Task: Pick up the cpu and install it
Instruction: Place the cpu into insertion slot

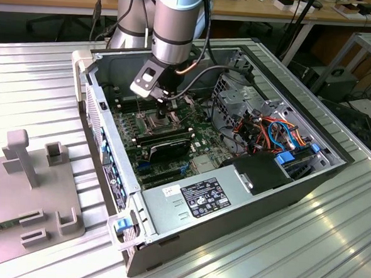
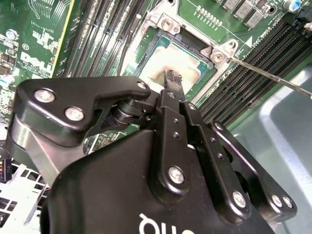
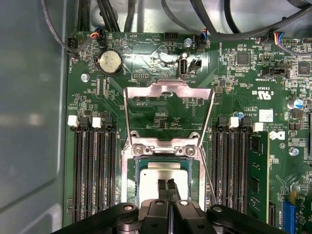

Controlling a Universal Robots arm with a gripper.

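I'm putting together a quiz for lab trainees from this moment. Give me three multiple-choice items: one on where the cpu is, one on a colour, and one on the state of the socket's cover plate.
1. Where is the cpu?
A) on the table outside the case
B) inside the socket frame
C) in a memory slot

2. What colour is the motherboard?
A) green
B) blue
C) red

3. How is the socket's load plate?
A) shut over the cpu
B) taken off
C) swung open

Answers:
1 B: in the first wrist view its silvery-tan face lies within the frame, under the gripper.
2 A: the board is green in both wrist views.
3 C: the plate is swung back from the socket, leaving the cpu uncovered.
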